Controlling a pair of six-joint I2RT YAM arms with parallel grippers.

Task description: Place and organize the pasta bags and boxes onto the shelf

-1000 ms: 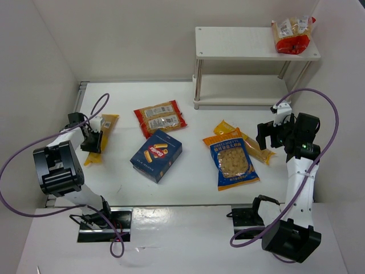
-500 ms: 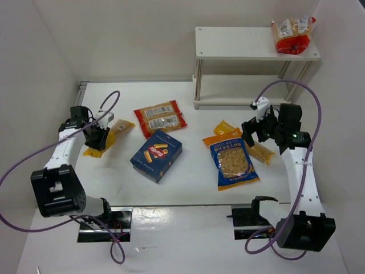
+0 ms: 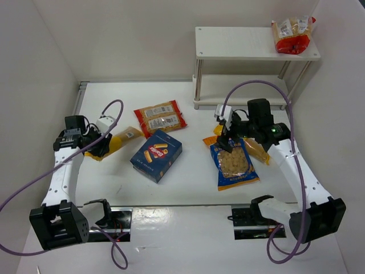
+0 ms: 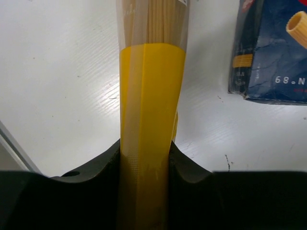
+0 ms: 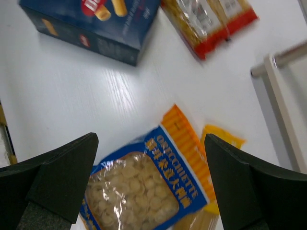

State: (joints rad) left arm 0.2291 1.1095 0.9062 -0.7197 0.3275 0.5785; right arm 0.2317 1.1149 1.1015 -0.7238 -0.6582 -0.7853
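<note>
Your left gripper is clenched on a yellow bag, which runs straight out ahead between the fingers. The box lies on the table ahead and to the right of it, apart from the bag.

Your right gripper is spread wide and holds nothing. It hangs over the top end of the blue-and-orange bag, which lies directly below, between the fingers. An orange bag pokes out from under that bag's right side. A red-edged bag lies farther ahead beside the box. The shelf stands ahead to the right, with one red bag at the right end of its top board.
</note>
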